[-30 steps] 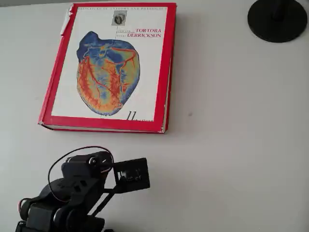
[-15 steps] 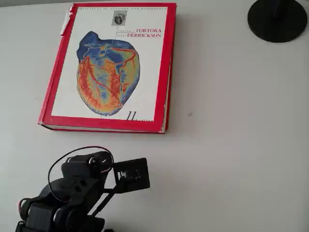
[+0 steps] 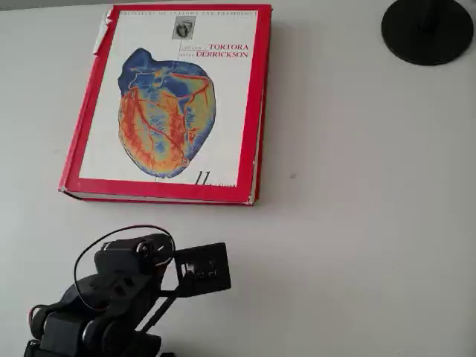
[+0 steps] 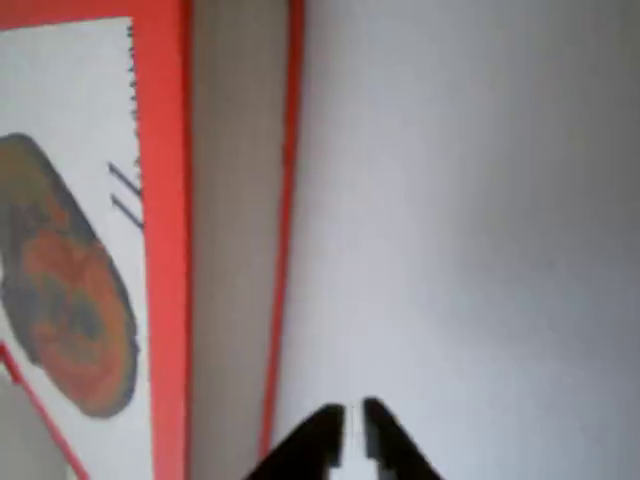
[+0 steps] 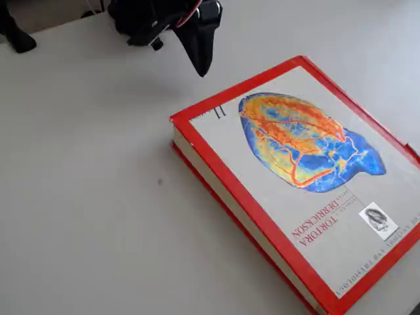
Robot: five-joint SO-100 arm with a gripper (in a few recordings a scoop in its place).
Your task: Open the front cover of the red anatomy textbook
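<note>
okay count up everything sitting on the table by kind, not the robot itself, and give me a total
Red anatomy textbook, closed, front cover flat: 1
Black round base at the table's far corner in the overhead view: 1
Total: 2

The red anatomy textbook (image 3: 167, 104) has a red-bordered white front cover (image 5: 308, 164) with a blue-orange heart.

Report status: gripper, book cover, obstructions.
Gripper shut, off the book. Front cover closed flat on red anatomy textbook. Nothing blocking the page edge.
</note>
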